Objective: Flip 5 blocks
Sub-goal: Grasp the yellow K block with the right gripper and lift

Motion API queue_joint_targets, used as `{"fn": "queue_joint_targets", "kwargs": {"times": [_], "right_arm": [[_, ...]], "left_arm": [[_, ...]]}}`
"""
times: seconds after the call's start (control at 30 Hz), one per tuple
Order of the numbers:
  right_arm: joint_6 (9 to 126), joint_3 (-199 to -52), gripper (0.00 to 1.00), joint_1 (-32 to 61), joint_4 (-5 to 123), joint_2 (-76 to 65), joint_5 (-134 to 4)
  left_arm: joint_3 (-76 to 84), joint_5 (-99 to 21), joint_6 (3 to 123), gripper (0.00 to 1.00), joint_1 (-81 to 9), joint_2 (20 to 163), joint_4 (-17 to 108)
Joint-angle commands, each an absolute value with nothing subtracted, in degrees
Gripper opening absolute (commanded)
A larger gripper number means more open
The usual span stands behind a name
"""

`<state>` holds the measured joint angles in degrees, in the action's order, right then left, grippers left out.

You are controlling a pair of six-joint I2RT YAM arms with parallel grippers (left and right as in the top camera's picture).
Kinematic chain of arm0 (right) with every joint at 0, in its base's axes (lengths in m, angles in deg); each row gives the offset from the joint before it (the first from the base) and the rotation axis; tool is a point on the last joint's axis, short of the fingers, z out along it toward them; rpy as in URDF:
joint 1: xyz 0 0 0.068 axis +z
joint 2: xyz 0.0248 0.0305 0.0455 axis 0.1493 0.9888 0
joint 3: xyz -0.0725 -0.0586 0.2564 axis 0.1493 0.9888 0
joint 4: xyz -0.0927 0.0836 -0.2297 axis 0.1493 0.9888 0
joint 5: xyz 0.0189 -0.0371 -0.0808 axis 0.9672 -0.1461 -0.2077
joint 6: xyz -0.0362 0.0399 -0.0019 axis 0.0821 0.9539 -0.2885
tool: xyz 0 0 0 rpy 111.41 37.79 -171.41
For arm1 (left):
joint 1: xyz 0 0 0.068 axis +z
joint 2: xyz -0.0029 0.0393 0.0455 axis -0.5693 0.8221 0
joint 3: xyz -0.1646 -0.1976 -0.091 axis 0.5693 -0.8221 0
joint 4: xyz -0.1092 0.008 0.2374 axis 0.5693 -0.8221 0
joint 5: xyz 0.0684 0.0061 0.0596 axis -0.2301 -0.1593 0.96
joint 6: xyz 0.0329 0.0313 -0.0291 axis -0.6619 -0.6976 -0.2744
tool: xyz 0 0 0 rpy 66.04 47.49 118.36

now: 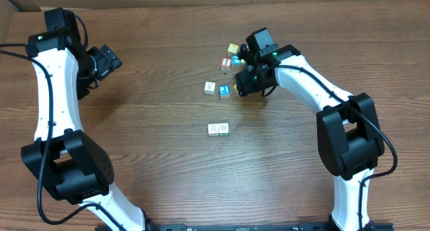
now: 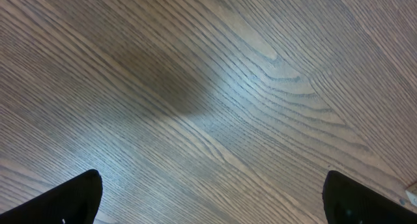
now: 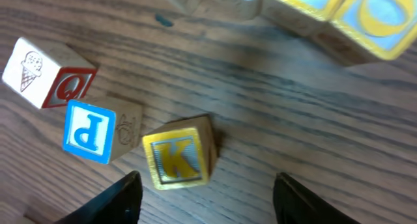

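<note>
Several small wooden blocks lie right of the table's middle. In the right wrist view a yellow K block (image 3: 177,157) sits tilted on the wood just ahead of my right gripper (image 3: 205,201), which is open and holds nothing. The K block is nearer the left finger (image 3: 124,196). Beside it are a blue P block (image 3: 91,131) and a white ice-cream block (image 3: 45,73). Overhead, these two show as a blue-topped block (image 1: 224,91) and a white-topped one (image 1: 210,88), and the right gripper (image 1: 245,78) hides the K block. My left gripper (image 1: 104,60) hangs open over bare wood at far left.
A cluster sits behind the right gripper: a yellow block (image 1: 233,48), a blue one (image 1: 236,59) and a red-topped cube (image 1: 226,64). A white-topped pair (image 1: 218,129) lies apart, nearer the front. The left wrist view shows only wood grain between the left gripper's (image 2: 215,204) fingers.
</note>
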<state>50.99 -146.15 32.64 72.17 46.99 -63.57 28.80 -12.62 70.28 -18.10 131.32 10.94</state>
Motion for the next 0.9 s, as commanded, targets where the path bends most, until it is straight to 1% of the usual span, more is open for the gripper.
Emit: {"fn": "queue_joint_targets", "kwargs": {"times": [0.0,0.07,0.37,0.43,0.5,0.57,0.87], "right_arm": [[50.34,-146.01,0.61,32.95,71.84,48.15,-60.96],[50.34,-145.99,0.59,32.95,71.8,48.56,-60.99],[50.34,-145.91,0.59,33.12,70.49,50.94,-60.94],[50.36,-145.91,0.53,33.12,70.4,51.66,-60.96],[50.36,-145.91,0.44,33.12,70.4,51.75,-60.96],[50.38,-146.19,0.38,33.12,70.62,51.16,-60.96],[50.56,-146.3,0.34,33.12,71.93,44.54,-61.18]], "left_arm": [[29.67,-12.4,70.06,0.99,-18.08,130.66,10.96],[29.67,-12.4,70.06,1.0,-18.08,130.66,10.96],[29.67,-12.4,70.06,1.0,-18.08,130.66,10.96],[29.67,-12.4,70.06,1.0,-18.08,130.66,10.96],[29.67,-12.4,70.06,1.0,-18.08,130.66,10.96],[29.67,-12.4,70.06,1.0,-18.08,130.66,10.96],[29.67,-12.4,70.06,1.0,-18.08,130.66,10.96]]}}
